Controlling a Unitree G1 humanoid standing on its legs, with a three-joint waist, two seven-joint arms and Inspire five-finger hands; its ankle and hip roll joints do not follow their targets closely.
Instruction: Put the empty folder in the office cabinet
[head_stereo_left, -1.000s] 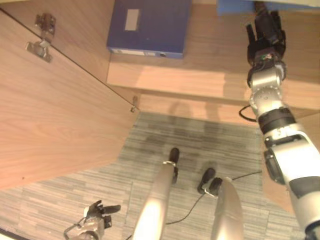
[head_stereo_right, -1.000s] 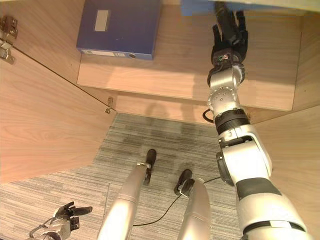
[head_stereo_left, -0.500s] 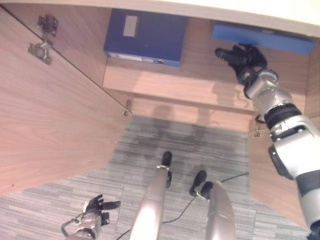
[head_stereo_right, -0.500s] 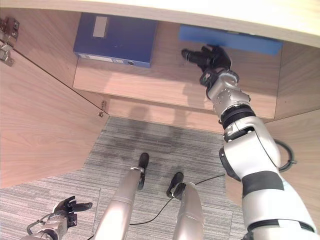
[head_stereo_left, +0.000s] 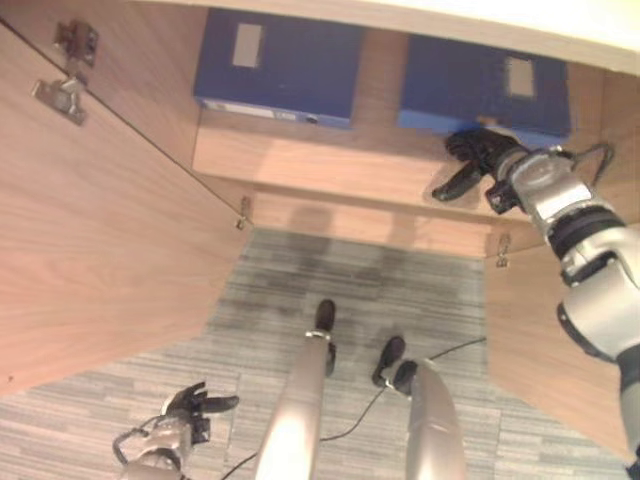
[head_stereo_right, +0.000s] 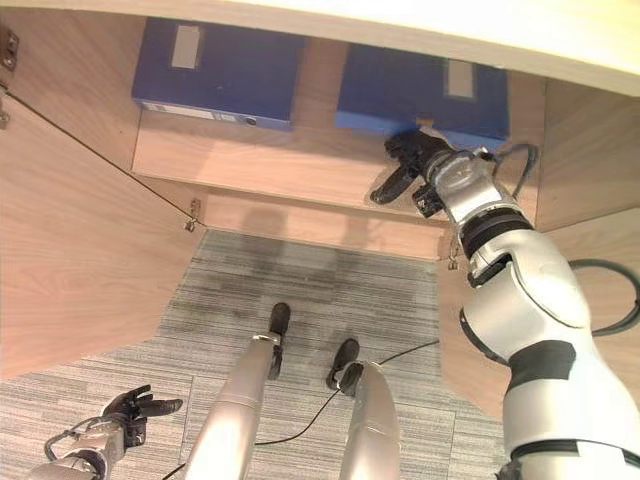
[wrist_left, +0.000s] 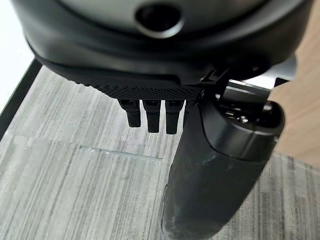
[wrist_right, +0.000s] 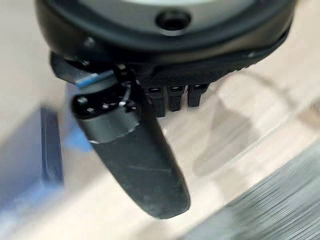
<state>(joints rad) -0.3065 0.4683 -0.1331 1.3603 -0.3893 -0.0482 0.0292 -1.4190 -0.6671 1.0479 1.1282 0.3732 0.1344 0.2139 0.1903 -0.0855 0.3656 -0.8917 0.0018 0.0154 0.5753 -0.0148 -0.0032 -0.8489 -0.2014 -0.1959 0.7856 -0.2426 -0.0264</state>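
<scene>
1. Since the earlier frame, the right hand (head_stereo_right: 418, 165) has drawn back from the folder (head_stereo_right: 420, 95), fingers relaxed and holding nothing.
2. Folder lies flat on the cabinet shelf (head_stereo_right: 290, 165), beside a second folder (head_stereo_right: 215, 60).
3. Left hand (head_stereo_right: 130, 408) hangs open, low over the carpet (head_stereo_right: 320, 290).

Blue folder (head_stereo_left: 485, 88), flat on cabinet shelf (head_stereo_left: 330, 165), label up

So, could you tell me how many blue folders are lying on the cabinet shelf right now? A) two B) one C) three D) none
A: two blue folders lie flat on the cabinet shelf, the left folder and the right folder, with the right hand just in front of the right one, holding nothing.
</scene>
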